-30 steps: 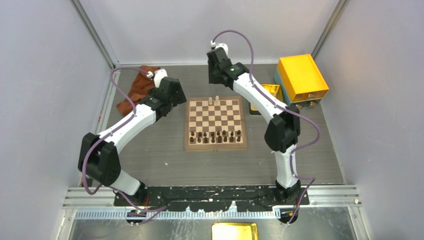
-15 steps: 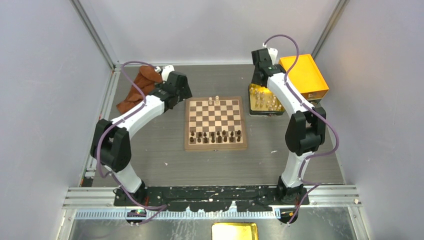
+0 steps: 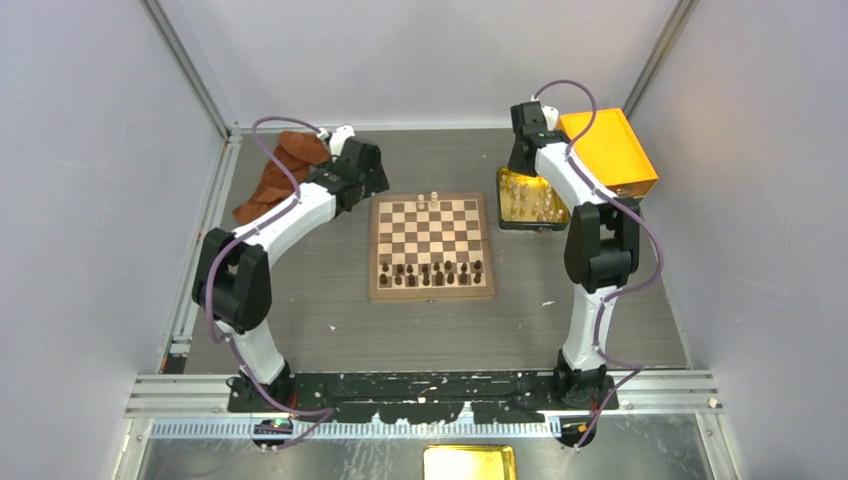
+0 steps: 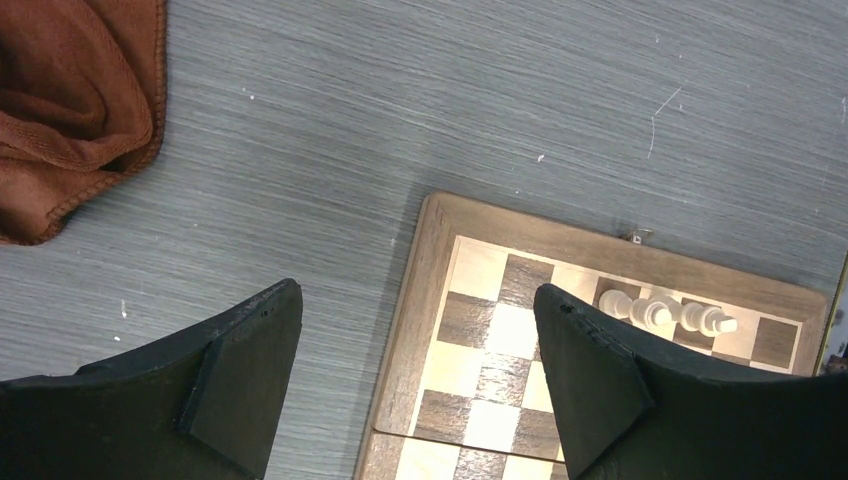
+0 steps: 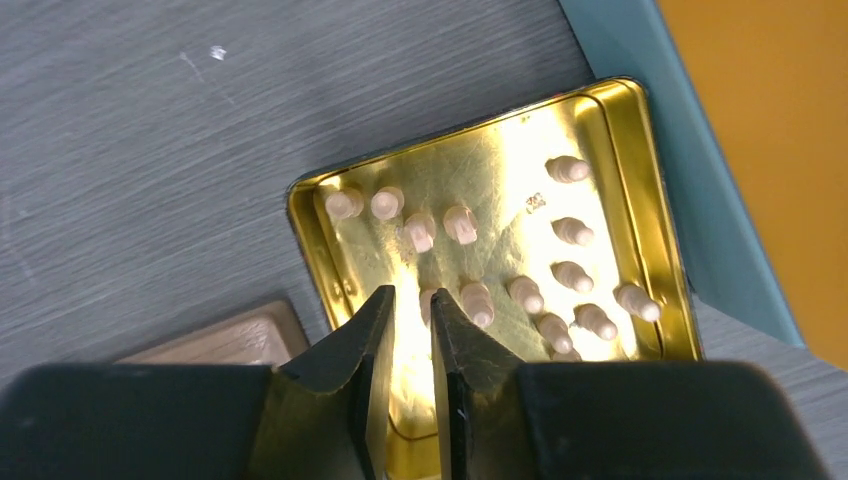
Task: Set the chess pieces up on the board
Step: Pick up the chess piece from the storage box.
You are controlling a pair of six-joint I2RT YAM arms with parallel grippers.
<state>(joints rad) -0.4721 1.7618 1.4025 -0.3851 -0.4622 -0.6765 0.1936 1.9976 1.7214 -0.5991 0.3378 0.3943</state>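
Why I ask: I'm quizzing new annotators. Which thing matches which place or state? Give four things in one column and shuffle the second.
Things
1. brown cloth
2. orange-yellow box
3. golden tray
4. dark chessmen

Places or states
a. standing on the near rows of the board
b. crumpled at the far left, off the board
c. holding the pale chessmen
d. in the far right corner

Pairs: 1-b, 2-d, 3-c, 4-a
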